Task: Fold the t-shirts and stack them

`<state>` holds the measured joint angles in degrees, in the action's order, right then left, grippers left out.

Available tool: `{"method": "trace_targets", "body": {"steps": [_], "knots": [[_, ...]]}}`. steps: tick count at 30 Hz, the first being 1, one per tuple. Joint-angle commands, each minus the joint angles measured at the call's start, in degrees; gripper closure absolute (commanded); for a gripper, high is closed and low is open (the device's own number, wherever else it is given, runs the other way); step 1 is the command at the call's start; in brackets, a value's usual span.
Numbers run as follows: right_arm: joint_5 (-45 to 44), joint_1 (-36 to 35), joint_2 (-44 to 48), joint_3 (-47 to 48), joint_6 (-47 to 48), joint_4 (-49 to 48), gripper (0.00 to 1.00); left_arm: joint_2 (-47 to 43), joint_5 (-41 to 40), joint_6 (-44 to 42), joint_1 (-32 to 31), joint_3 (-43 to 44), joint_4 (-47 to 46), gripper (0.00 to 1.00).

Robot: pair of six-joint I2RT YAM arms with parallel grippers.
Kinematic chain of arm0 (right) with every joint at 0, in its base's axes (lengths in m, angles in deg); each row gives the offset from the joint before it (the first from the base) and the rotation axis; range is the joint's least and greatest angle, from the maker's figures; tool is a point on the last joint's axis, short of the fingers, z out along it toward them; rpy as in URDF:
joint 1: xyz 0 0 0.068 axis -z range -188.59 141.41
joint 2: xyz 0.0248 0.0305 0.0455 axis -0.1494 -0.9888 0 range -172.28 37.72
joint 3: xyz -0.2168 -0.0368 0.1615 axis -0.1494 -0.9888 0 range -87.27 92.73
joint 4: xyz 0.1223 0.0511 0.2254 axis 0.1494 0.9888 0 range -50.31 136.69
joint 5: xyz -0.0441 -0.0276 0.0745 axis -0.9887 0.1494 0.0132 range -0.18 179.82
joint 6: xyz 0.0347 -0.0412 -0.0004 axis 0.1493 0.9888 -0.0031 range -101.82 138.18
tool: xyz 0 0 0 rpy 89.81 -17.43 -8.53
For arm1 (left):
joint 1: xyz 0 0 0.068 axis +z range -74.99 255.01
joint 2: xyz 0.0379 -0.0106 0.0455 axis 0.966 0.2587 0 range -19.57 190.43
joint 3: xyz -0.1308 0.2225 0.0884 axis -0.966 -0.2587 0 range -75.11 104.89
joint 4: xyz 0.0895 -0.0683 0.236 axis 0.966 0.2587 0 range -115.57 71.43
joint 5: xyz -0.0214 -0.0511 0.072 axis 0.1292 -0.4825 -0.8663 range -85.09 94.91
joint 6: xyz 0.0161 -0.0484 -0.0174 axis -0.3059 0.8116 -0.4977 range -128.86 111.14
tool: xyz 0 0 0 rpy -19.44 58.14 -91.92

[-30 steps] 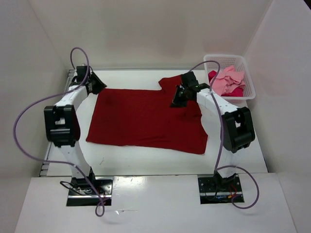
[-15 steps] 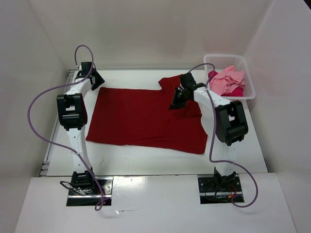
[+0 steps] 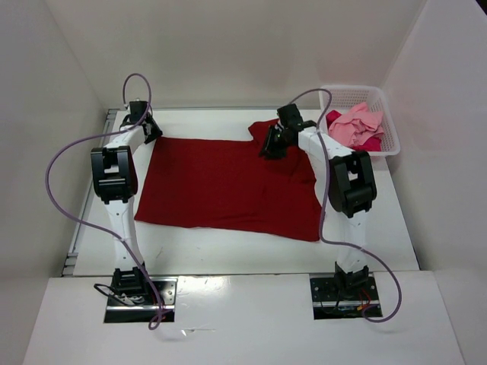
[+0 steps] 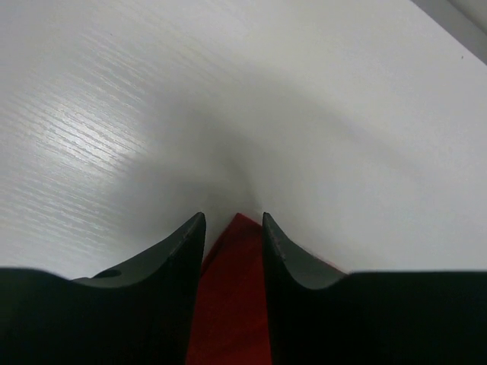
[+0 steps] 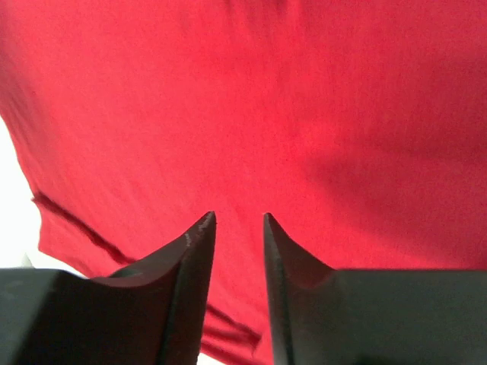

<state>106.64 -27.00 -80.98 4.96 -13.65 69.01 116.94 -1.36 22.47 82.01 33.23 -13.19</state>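
We see the white tabletop (image 3: 228, 247) filling the middle of the overhead view. The dark red shirt (image 3: 221, 186) lies spread flat on it at centre, with a sleeve reaching toward the upper right. The white mesh basket (image 3: 393, 125) sits at the upper right of the frame and holds the light pink shirt (image 3: 356, 123), crumpled on top of the crimson-pink shirt (image 3: 371, 143). The left arm (image 3: 114, 171) reaches to the dark red shirt's upper left corner, where the left jaws stand partly open with the corner's tip showing in the gap. The right arm (image 3: 350, 182) hangs over the cloth near the sleeve. There the right jaws are also partly parted just above the fabric, gripping nothing.
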Motion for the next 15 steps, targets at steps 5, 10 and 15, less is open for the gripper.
{"method": "trace_targets", "body": {"steps": [5, 10, 15], "knots": [[-5.65, 4.09, -11.37, 23.13, 1.25, -0.41, 0.55, -0.19, 0.64, -3.56, 0.11, -1.46, 2.12, 0.68], [-15.91, 5.32, -27.09, 48.27, 3.45, 6.70, 0.45, 0.95, 1.86, -3.56, -0.41, -0.93, 1.60, 0.77], [-19.89, 6.46, -41.27, 68.20, 3.27, 12.27, 0.39, 0.34, 0.29, -3.03, -0.94, -0.40, 0.98, 0.92]]}}
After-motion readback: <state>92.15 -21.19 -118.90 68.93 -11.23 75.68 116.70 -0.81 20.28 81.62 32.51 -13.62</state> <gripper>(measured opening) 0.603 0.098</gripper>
